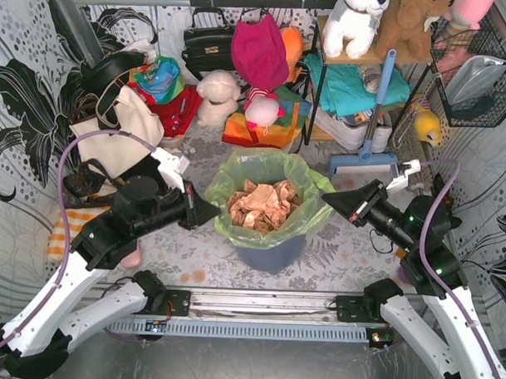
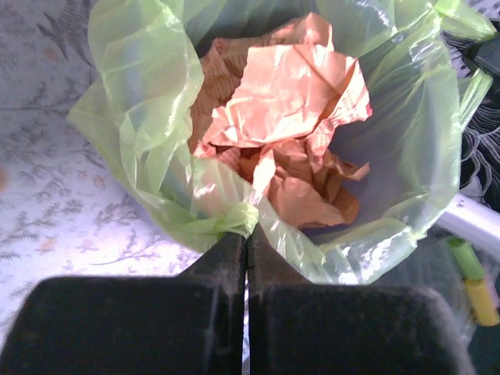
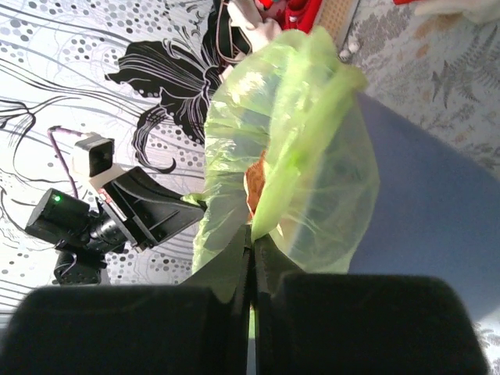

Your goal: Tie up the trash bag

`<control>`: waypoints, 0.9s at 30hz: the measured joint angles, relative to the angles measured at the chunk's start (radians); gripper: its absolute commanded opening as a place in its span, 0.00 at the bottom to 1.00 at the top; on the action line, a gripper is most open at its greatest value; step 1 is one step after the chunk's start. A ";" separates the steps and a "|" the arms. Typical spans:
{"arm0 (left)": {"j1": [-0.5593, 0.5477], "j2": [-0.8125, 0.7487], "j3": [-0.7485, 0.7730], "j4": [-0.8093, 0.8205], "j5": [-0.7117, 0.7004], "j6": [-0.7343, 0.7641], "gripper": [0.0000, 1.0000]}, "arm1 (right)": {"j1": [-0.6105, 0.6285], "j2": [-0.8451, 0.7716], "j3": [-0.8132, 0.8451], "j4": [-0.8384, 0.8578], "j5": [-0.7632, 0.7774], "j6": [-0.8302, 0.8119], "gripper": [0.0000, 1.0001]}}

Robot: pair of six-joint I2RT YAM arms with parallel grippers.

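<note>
Though snug in the blue bin on the bench, pinched at the trash bag rim by left hand and right hand, both fully shut on thin plastic. Could rip or slip free if pulled too hard or fast.

A blue-grey bin is standing on the floral desk, between the left gripper and the right gripper. Beyond the left gripper, a beige tote bag is leaning, with a black handbag and a white plush toy sitting farther back. Beyond the right gripper, a blue-handled brush is lying below a shelf where a white plush dog and a brown teddy are sitting.
</note>
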 measured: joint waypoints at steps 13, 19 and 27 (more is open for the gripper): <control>0.000 -0.229 -0.198 0.032 0.059 -0.176 0.01 | 0.001 -0.126 -0.130 -0.166 0.003 0.035 0.00; 0.000 -0.296 -0.256 0.089 0.133 -0.223 0.02 | 0.001 -0.116 -0.147 -0.196 0.016 0.038 0.02; 0.000 -0.282 -0.269 0.208 0.173 -0.250 0.00 | 0.001 -0.061 -0.147 -0.195 0.025 0.037 0.12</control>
